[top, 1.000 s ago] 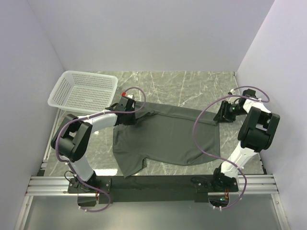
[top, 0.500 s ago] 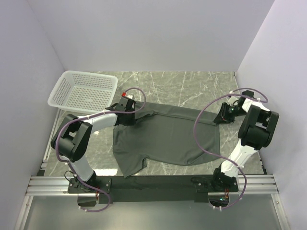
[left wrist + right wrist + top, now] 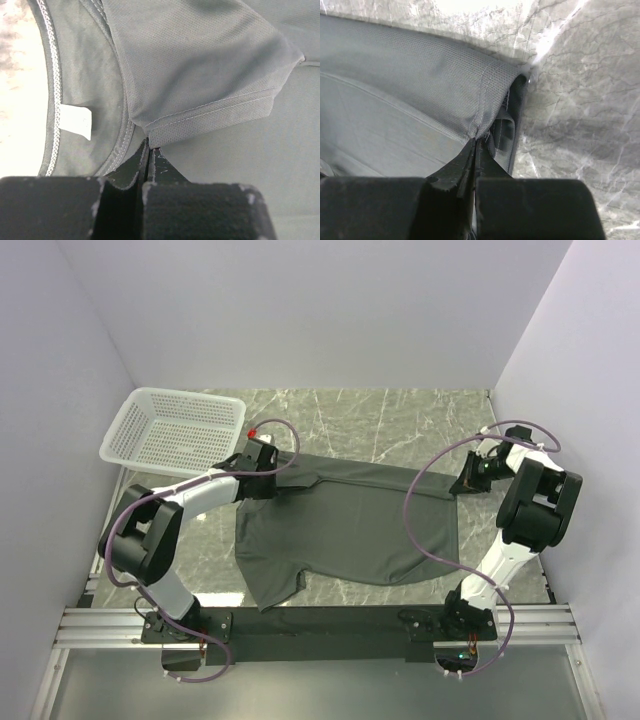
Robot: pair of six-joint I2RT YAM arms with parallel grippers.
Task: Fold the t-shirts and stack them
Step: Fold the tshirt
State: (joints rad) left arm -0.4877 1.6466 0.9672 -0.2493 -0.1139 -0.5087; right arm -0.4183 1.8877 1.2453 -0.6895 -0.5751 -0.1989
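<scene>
T-shirt (image 3: 350, 525) mid-table (image 3: 400, 415), basket (image 3: 175, 430) apparently just behind its left end.

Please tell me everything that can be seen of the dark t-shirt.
The t-shirt is dark grey-green fine knit, short-sleeved, with a round neck and a small white label inside. It lies partly folded, its far side turned in over the body, slightly creased, on the marble table, neck leftward. The left pincer is shut on it near neck and sleeve hem, the right pincer on a hem corner.
</scene>
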